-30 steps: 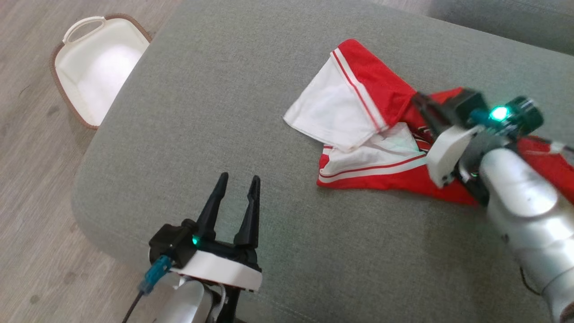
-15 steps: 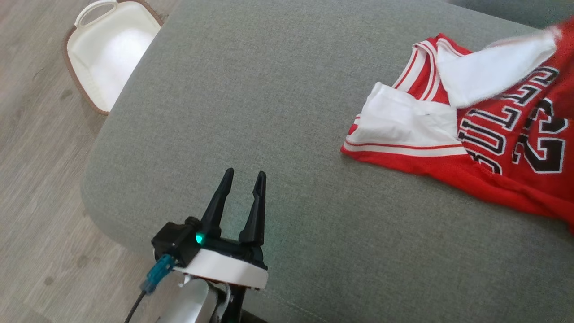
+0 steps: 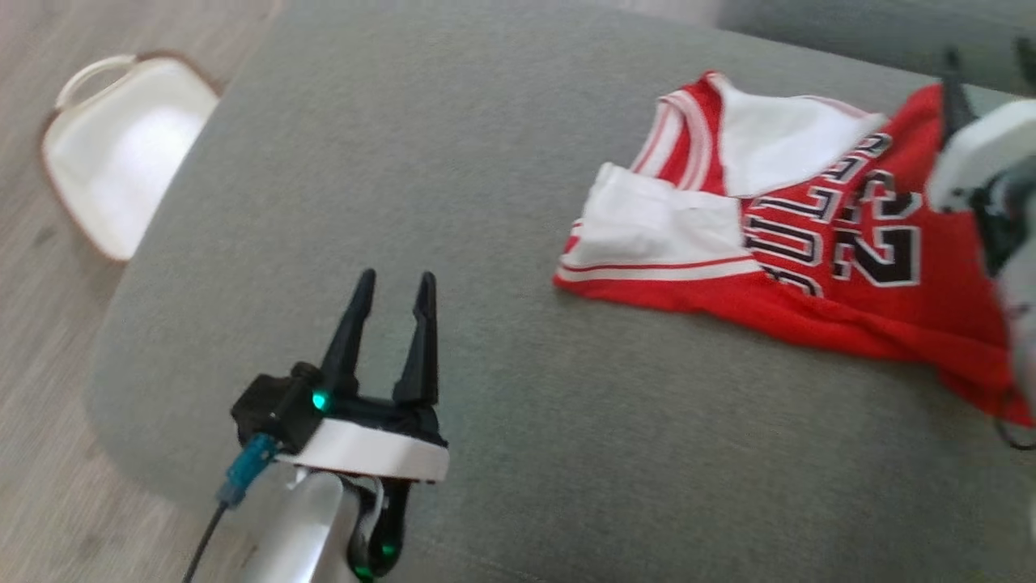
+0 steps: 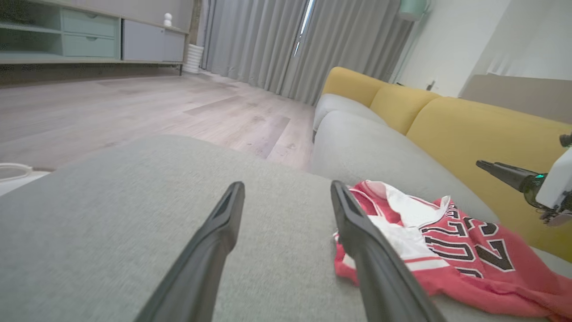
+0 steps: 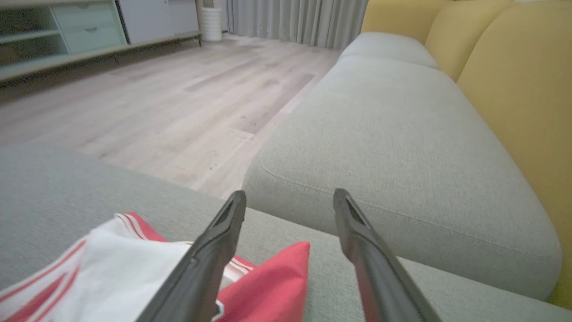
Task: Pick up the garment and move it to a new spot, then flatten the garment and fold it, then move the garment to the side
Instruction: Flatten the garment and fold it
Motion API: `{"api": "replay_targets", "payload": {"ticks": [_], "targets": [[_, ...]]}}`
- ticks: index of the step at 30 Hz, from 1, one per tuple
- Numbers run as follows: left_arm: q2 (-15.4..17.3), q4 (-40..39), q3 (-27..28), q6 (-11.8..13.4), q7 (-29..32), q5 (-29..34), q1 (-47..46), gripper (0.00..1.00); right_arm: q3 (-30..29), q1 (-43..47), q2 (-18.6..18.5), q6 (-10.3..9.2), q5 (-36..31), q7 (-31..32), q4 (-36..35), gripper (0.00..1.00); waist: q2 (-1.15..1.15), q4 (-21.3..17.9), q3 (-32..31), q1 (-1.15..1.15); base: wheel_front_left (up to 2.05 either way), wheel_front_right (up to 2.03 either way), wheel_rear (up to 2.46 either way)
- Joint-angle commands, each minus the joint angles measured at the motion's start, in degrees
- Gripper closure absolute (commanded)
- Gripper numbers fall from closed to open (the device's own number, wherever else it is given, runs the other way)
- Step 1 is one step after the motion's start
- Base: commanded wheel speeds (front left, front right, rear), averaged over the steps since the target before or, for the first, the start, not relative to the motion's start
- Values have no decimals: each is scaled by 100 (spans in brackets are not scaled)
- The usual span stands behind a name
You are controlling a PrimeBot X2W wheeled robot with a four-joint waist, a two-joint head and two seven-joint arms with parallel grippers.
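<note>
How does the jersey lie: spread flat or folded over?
Partly spread, not flat: the jersey shows its lettering, but white flaps lie folded over its left end.

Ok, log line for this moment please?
stage: flatten pending | red-and-white basketball jersey: rumpled on grey fabric sofa cushion, unheld | left gripper: open, empty | right gripper: open, above jersey's edge

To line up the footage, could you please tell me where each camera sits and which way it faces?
Head view: high on the robot, looking down on the grey fabric sofa seat and red-and-white basketball jersey; left hand lower left, right hand far right.
Left wrist view: low over the seat, facing the grey curtains along the left hand's open fingers.
Right wrist view: above the jersey, facing the next seat cushion along the right hand's open fingers.
Shared: all show the jersey; both wrist views, the yellow backrest.
</note>
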Motion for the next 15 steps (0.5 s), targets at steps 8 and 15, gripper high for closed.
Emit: {"api": "replay_targets", "payload": {"ticks": [8,15], "targets": [[14,-217,809,-70,-55,378,-120,0,316,909,986,-5,481,-384,-1705,0,0,-1110,-614,0,0,0,0],[17,-131,1182,-198,-55,636,32,0,96,3393,1494,-5,948,-388,-4240,0,0,-1806,-916,0,0,0,0]]}}
